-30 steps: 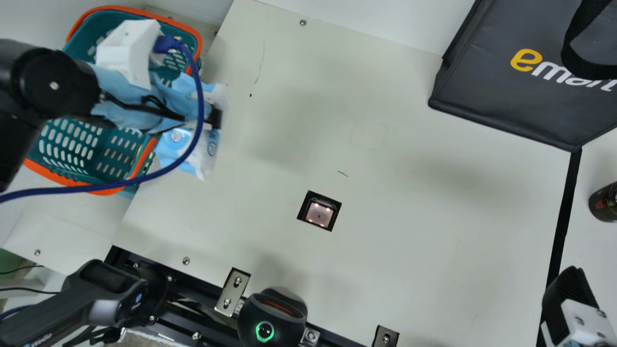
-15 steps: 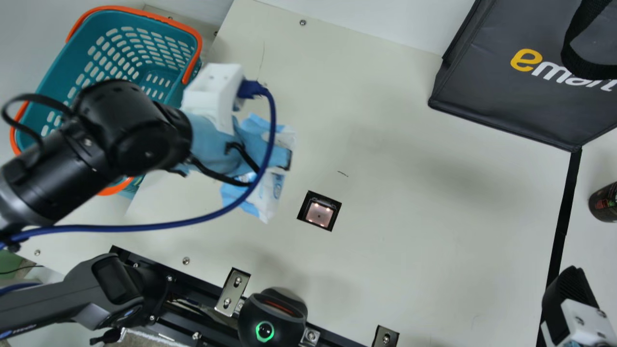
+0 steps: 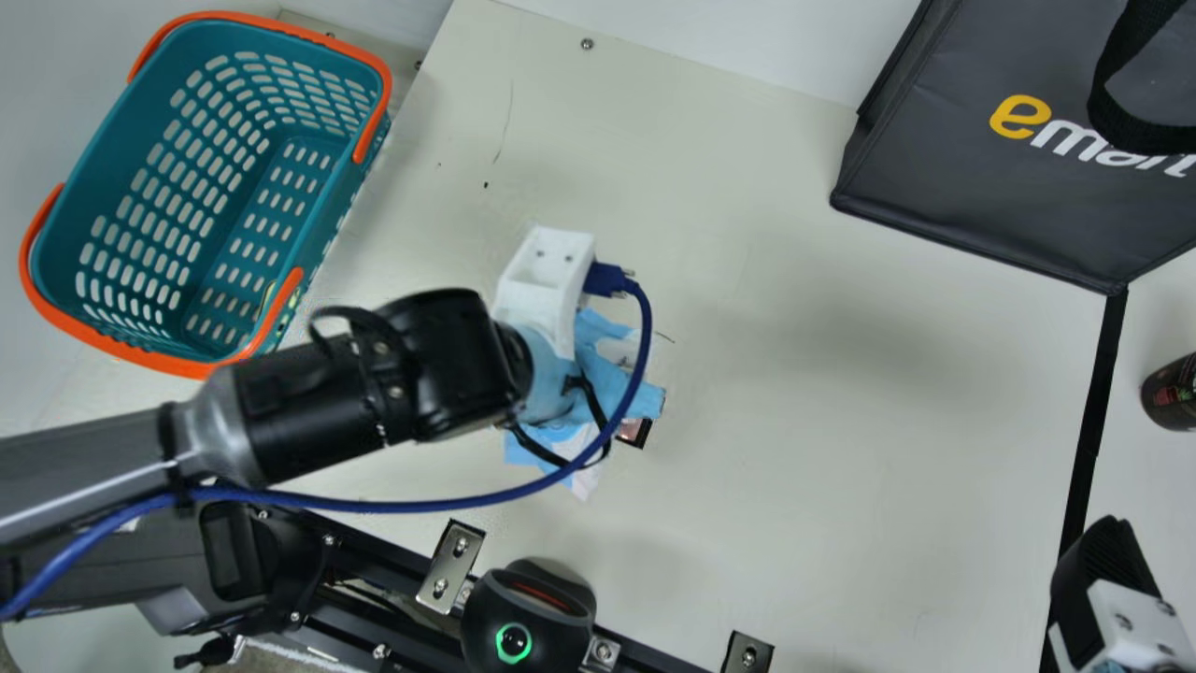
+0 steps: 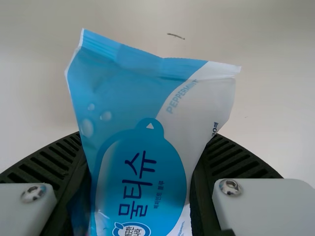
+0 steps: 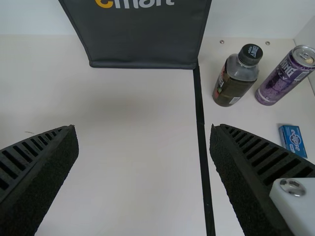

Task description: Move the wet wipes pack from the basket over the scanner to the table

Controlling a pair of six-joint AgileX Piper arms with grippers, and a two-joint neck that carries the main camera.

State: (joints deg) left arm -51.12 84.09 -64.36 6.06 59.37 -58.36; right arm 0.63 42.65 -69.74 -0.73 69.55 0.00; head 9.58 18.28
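Observation:
My left gripper (image 3: 645,402) is in the middle of the main view, partly over the square scanner window (image 3: 635,431) in the table. The blue and white wet wipes pack (image 3: 584,472) hangs under it, mostly hidden by the arm. In the left wrist view the wet wipes pack (image 4: 138,147) stands between the ribbed fingers of my left gripper (image 4: 140,196), pressed from both sides. The teal basket (image 3: 70,234) with orange handles is at the upper left. My right gripper (image 3: 1103,570) is at the lower right edge; in the right wrist view, my right gripper (image 5: 145,167) has its fingers wide apart, nothing between them.
A dark bag (image 3: 981,187) stands at the upper right. Beyond the black strip (image 5: 201,132) are a bottle (image 5: 236,76), a purple can (image 5: 285,76) and a small blue box (image 5: 293,141). A black device with a green ring (image 3: 528,617) sits at the table's front edge.
My left arm has carried the wet wipes pack from beside the basket, right and toward the table's front, to the scanner window. My right gripper has stayed still.

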